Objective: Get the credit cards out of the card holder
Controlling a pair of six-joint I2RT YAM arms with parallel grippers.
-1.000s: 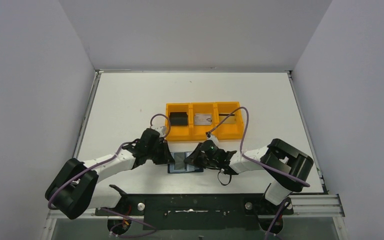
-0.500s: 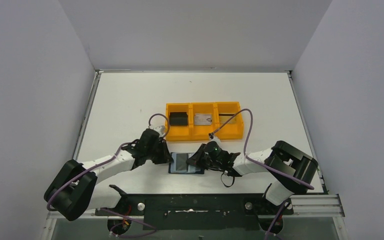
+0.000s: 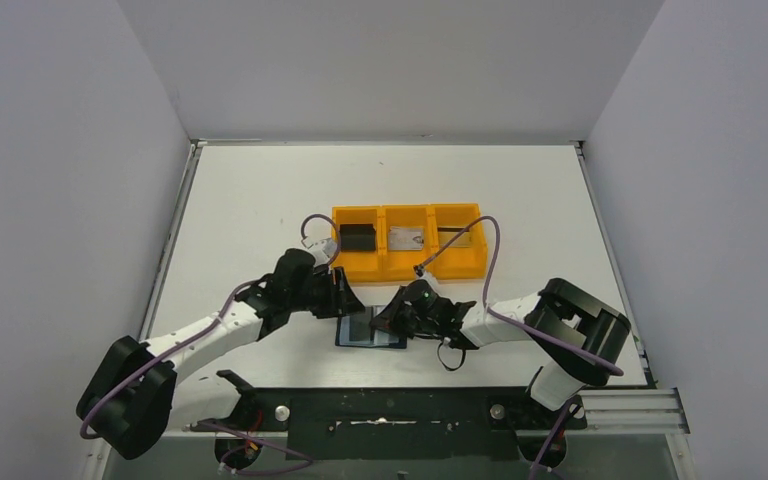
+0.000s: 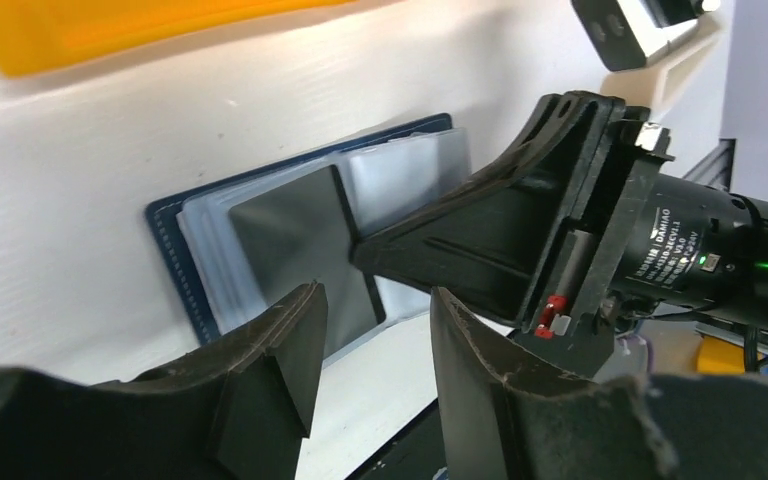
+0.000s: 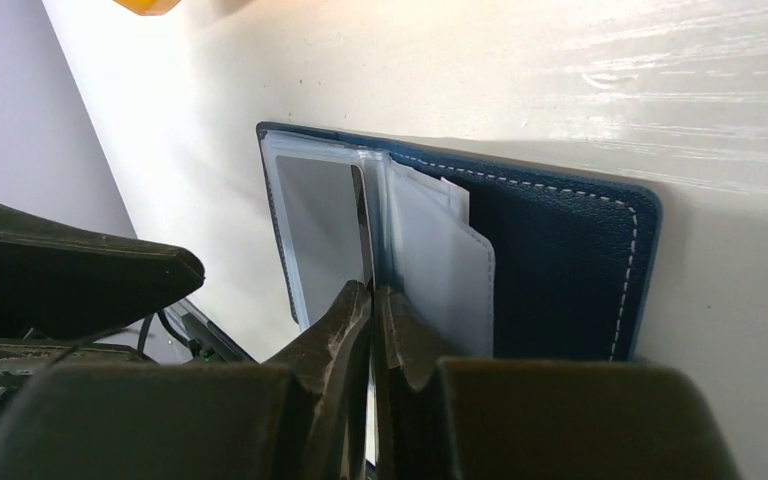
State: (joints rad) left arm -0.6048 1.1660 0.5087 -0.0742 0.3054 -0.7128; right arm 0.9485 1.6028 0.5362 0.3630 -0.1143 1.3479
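A silver-grey card (image 3: 406,238) and a gold-tan card (image 3: 457,236) already lie in the orange tray (image 3: 407,268). A dark grey card (image 5: 325,225) is left in the open card holder (image 5: 560,270), flat on the counter (image 3: 260,200) just before the tray. The right hand (image 5: 371,290), low and level, pinches that card's edge. The left hand (image 4: 375,295) hovers beside the holder, parted and empty.

card holder (image 3: 388,335): navy, open flat | grey card (image 5: 322,235): in L-side clear pocket
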